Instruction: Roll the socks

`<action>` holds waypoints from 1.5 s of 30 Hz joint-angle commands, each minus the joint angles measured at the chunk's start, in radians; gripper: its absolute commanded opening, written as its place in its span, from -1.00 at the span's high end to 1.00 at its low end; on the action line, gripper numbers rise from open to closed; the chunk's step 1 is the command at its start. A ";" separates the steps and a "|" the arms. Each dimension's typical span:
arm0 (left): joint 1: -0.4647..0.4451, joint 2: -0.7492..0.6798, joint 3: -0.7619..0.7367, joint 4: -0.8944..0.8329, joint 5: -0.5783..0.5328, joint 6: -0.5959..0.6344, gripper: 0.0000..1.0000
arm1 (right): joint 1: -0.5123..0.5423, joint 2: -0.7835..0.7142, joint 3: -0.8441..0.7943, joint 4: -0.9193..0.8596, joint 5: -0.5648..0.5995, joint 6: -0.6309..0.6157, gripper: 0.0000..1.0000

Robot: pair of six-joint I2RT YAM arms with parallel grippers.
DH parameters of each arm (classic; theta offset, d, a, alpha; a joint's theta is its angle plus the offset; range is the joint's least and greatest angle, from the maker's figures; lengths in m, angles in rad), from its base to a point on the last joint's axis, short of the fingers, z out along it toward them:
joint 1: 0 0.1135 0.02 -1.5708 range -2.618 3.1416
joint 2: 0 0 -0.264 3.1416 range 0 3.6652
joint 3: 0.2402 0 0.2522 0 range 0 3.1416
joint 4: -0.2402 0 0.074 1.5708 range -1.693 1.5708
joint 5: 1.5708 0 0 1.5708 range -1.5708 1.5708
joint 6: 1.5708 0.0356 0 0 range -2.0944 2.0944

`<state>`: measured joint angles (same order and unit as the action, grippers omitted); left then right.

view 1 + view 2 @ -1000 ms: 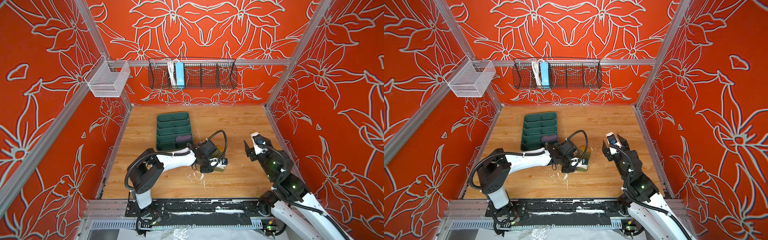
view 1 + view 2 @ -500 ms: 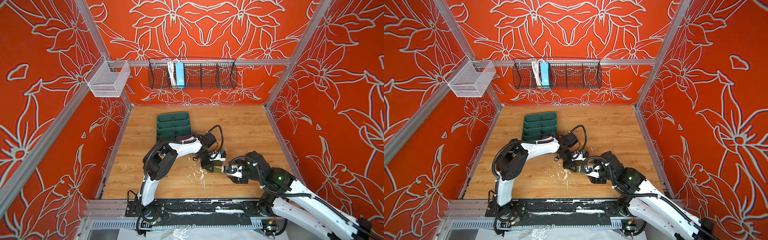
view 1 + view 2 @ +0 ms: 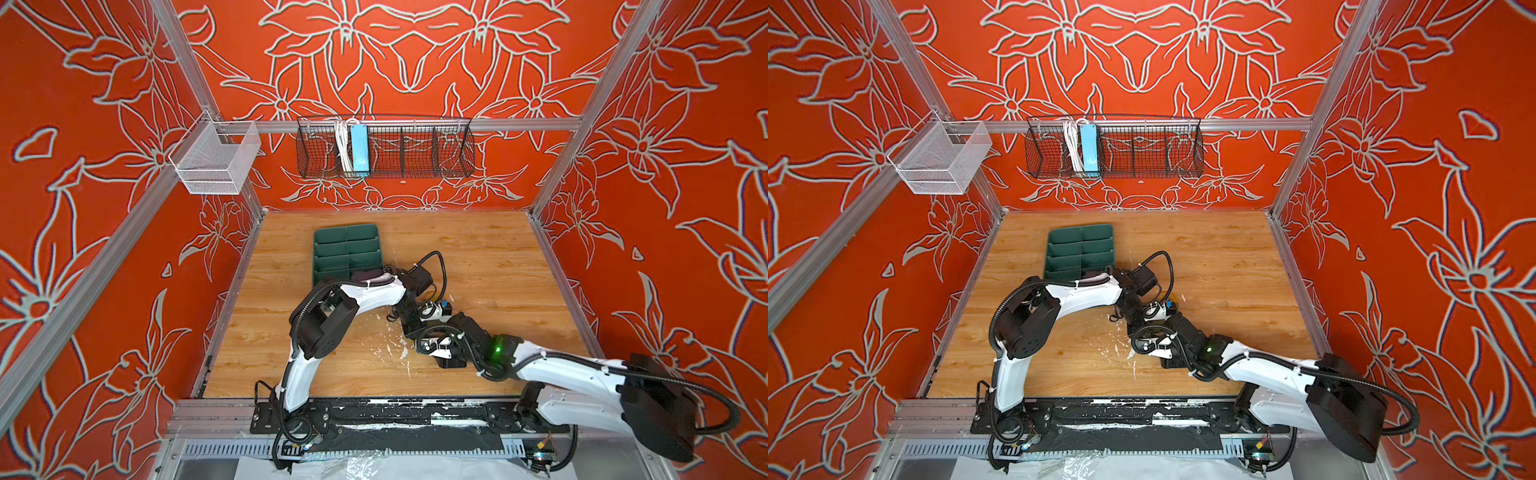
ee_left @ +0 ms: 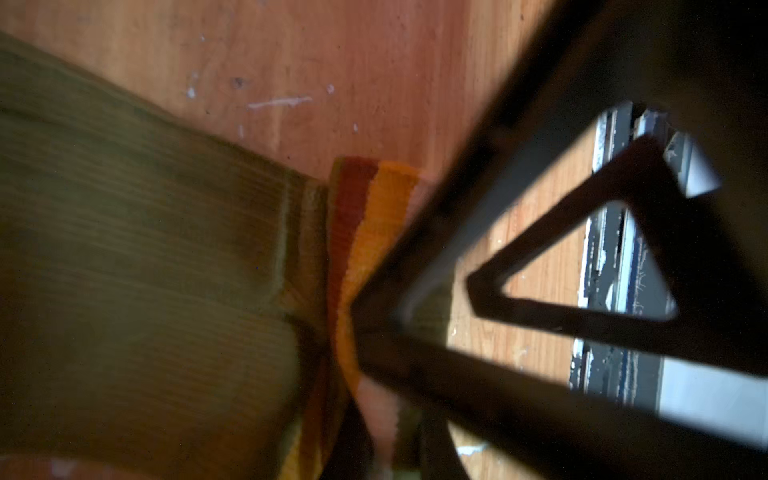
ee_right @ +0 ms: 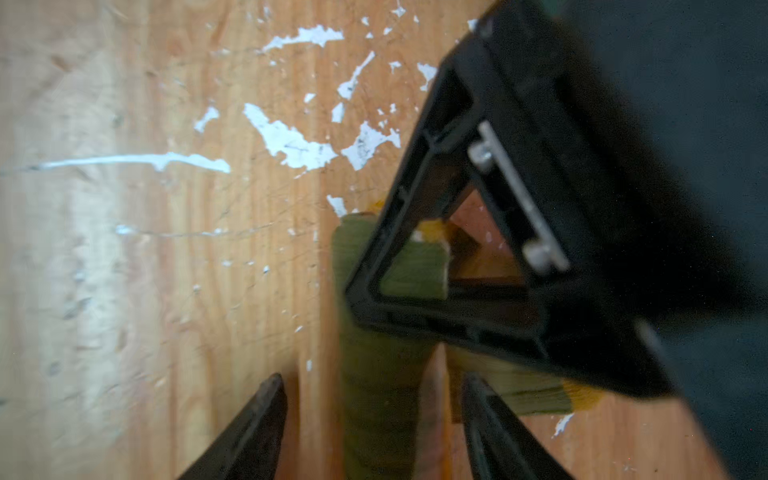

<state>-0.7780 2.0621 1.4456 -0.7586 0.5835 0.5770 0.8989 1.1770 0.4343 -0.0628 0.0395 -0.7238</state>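
Observation:
The olive green sock (image 4: pixel 145 270) with its mustard and brown striped cuff (image 4: pixel 365 232) lies on the wooden table. My left gripper (image 4: pixel 390 453) is shut on its fabric. In the right wrist view a rolled olive strip (image 5: pixel 374 395) runs between the spread fingers of my open right gripper (image 5: pixel 374 386), and the left gripper's triangular finger (image 5: pixel 415 320) presses across it. In both top views the two grippers meet at mid-table, left gripper (image 3: pixel 411 324) and right gripper (image 3: pixel 428 345), and they hide the sock. The purple sock (image 3: pixel 368 274) sits in the tray's near right compartment.
The dark green divided tray (image 3: pixel 332 249) stands behind the left arm. White scuffs (image 3: pixel 390 349) mark the wood beside the grippers. A black wire basket (image 3: pixel 384 151) and a white mesh basket (image 3: pixel 216 160) hang on the walls, above the table.
My right arm swung in from the right and lowered its gripper over the sock beside the left gripper, its fingers narrowing a little. The left arm's elbow shifted right, its gripper still shut.

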 commanded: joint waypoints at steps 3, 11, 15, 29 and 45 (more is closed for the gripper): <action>-0.004 0.014 -0.021 -0.029 -0.025 -0.003 0.96 | 0.005 0.097 0.046 0.063 0.096 -0.012 -0.07; -0.003 -0.073 -0.072 0.044 -0.126 -0.014 0.49 | 0.008 0.045 0.065 -0.087 -0.040 0.010 0.98; -0.003 -0.222 -0.179 0.202 -0.278 -0.048 -0.13 | 0.009 0.023 0.090 -0.211 -0.122 0.031 1.00; 0.005 -1.008 -0.692 0.771 -0.701 -0.066 -0.95 | -0.025 0.095 0.200 -0.415 -0.326 0.080 1.00; -0.244 -1.098 -0.810 0.551 -0.549 0.308 -0.79 | -0.211 0.290 0.285 -0.453 -0.510 0.058 1.00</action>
<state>-0.9657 0.9115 0.6773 -0.2371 0.1299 0.7982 0.6983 1.4330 0.7174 -0.4904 -0.4454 -0.6498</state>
